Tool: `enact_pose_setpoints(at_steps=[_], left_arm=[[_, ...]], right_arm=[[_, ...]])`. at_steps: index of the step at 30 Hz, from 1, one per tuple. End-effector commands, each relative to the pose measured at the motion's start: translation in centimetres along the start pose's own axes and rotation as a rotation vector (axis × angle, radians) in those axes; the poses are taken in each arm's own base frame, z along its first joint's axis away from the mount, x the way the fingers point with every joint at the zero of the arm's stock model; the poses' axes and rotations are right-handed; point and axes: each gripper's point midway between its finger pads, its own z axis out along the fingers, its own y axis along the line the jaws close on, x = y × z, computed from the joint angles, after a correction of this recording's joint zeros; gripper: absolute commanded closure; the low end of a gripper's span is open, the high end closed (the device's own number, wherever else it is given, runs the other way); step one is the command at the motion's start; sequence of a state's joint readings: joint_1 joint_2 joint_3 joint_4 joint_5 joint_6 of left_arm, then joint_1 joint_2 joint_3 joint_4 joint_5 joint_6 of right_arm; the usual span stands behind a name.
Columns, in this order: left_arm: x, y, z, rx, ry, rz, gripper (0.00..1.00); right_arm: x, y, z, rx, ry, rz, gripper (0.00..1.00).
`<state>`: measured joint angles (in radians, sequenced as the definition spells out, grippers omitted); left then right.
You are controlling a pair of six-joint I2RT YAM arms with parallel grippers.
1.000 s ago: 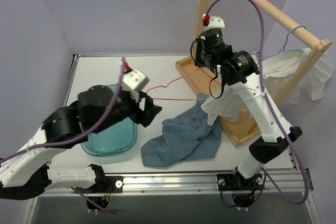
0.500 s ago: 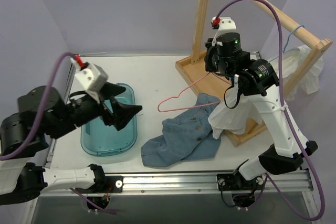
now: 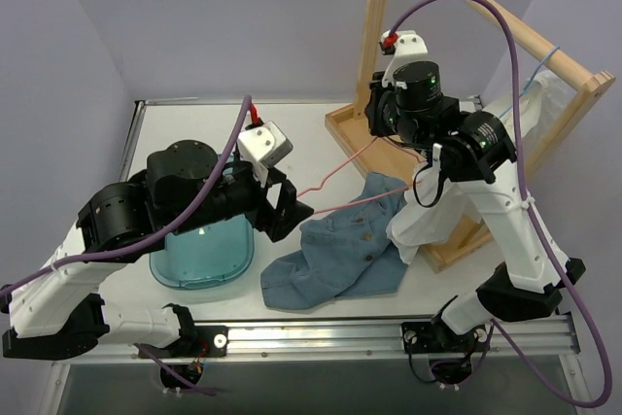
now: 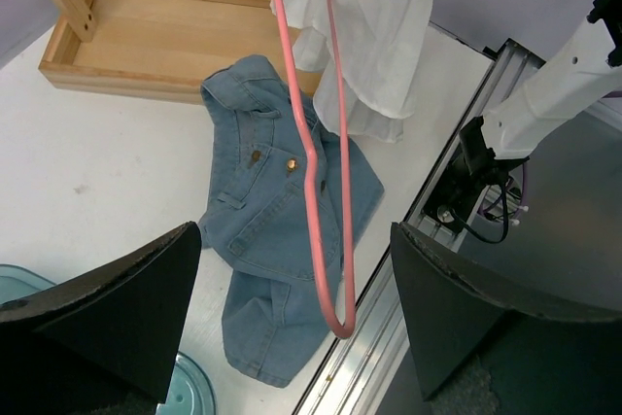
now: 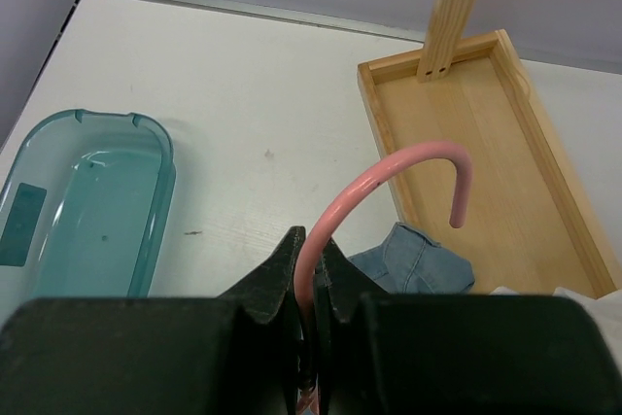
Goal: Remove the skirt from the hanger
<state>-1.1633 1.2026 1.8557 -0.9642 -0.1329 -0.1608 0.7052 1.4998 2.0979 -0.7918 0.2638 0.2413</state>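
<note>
Draping off the wooden rack (image 3: pixel 486 9) near the light-blue hanger (image 3: pixel 544 53), the white skirt (image 3: pixel 423 221) drooped beside the right arm. The right gripper (image 5: pixel 309 250) pinched a pink hanger (image 5: pixel 389 167); the left gripper (image 4: pixel 296 289) gaped wide near the denim garment (image 3: pixel 340 255).

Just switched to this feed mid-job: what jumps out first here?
The pink hanger, pinched in the right claw, reaches over the table toward the open left claw. The white skirt hangs beside the right arm by the wooden rack, and a blue denim garment lies crumpled on the table beside it.
</note>
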Motion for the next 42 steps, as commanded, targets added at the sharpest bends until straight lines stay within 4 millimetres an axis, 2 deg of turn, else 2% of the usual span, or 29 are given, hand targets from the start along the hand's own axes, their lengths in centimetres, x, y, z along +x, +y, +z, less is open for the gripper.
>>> enact_pose_setpoints(at_steps=[1,3,7,9,10,11,14,15,16,17,20,23,24,26,27,28,29,30,31,32,33,34,35,36,38,40,41,42], left_arm=[[-0.3,0.3,0.3,-0.024,-0.002,-0.024,0.12],[0.1,-0.1,1.0,-0.009,0.02,-0.034,0.14],[0.8,-0.7,2.2,0.019,0.056,-0.054,0.26],[1.0,-0.7,2.6,0.021,0.069,-0.064,0.57],[1.1,-0.3,2.8,0.007,0.071,-0.074,0.82],[1.2,-0.1,2.7,-0.002,0.078,-0.088,0.97],[1.3,1.3,2.8,-0.045,0.08,-0.11,0.98],[1.0,1.8,2.4,-0.056,0.067,-0.115,0.98],[0.7,2.1,2.4,-0.057,0.055,-0.112,0.98],[0.5,2.9,2.3,-0.079,0.045,-0.116,0.98],[-0.5,4.1,2.0,-0.094,0.006,-0.118,0.98],[-1.3,4.4,2.6,-0.081,-0.008,-0.106,0.98],[-1.4,4.5,3.3,-0.079,-0.006,-0.104,0.98],[-2.5,4.1,3.9,-0.048,-0.031,-0.096,0.98],[-2.5,4.0,4.9,-0.036,-0.025,-0.092,0.98],[-3.6,3.9,5.1,-0.025,-0.052,-0.088,0.98],[-4.0,3.8,5.4,-0.016,-0.06,-0.081,0.98],[-4.1,3.7,6.7,-0.005,-0.05,-0.079,0.98],[-4.5,3.7,7.3,-0.001,-0.058,-0.072,0.98],[-5.9,3.6,7.2,0.006,-0.093,-0.058,0.98],[-6.0,3.6,8.6,0.009,-0.083,-0.054,0.98],[-6.8,3.6,9.0,0.015,-0.108,-0.044,0.98],[-8.2,3.3,8.9,0.027,-0.147,-0.035,0.98],[-8.2,3.3,10.2,0.04,-0.141,-0.03,0.98],[-9.4,3.1,11.2,0.052,-0.17,-0.02,0.98],[-10.9,3.1,12.9,0.062,-0.208,-0.004,0.98],[-10.7,3.2,14.7,0.069,-0.198,-0.003,0.98],[-12.1,2.8,14.5,0.085,-0.24,0.007,0.98]], right_arm=[[-0.8,1.0,-1.0,-0.028,-0.022,0.012,1.0],[-0.8,1.1,-1.2,-0.027,-0.022,0.01,1.0],[-1.0,1.4,-1.4,-0.032,-0.025,0.011,1.0],[-1.0,1.8,-1.5,-0.038,-0.027,0.012,1.0],[-1.0,1.8,-1.6,-0.038,-0.029,0.013,1.0],[-1.2,1.8,-1.8,-0.037,-0.036,0.017,1.0],[-1.3,2.2,-2.2,-0.07,-0.045,0.019,0.99],[-1.3,2.8,-2.5,-0.109,-0.041,0.016,0.87],[-1.4,2.7,-3.1,-0.121,-0.05,0.018,0.67],[-1.6,2.7,-3.6,-0.13,-0.059,0.029,0.36],[-2.1,2.1,-5.9,-0.146,-0.077,0.081,0.0],[-3.2,1.2,-9.3,-0.171,-0.119,0.15,0.0],[-3.7,1.0,-10.4,-0.183,-0.137,0.165,0.0],[-5.6,0.3,-13.8,-0.232,-0.23,0.213,0.0],[-6.5,0.1,-15.2,-0.252,-0.274,0.251,0.0],[-7.5,-1.0,-18.3,-0.286,-0.354,0.291,0.02],[-9.2,-0.8,-20.1,-0.346,-0.438,0.322,0.21],[-9.1,-0.9,-20.7,-0.365,-0.459,0.329,0.42],[-9.7,-2.0,-23.6,-0.391,-0.532,0.362,0.77],[-9.9,-2.7,-24.3,-0.382,-0.56,0.388,1.0],[-9.9,-3.4,-25.0,-0.367,-0.579,0.395,1.0],[-9.8,-4.0,-25.9,-0.366,-0.593,0.395,1.0],[-9.4,-4.3,-26.0,-0.353,-0.582,0.394,1.0],[-9.3,-4.8,-26.1,-0.333,-0.586,0.401,1.0],[-8.9,-5.3,-26.6,-0.326,-0.586,0.405,1.0],[-8.7,-5.5,-27.5,-0.345,-0.594,0.418,1.0],[-8.6,-5.7,-27.6,-0.341,-0.595,0.424,1.0],[-8.6,-5.9,-27.8,-0.337,-0.598,0.432,1.0]])
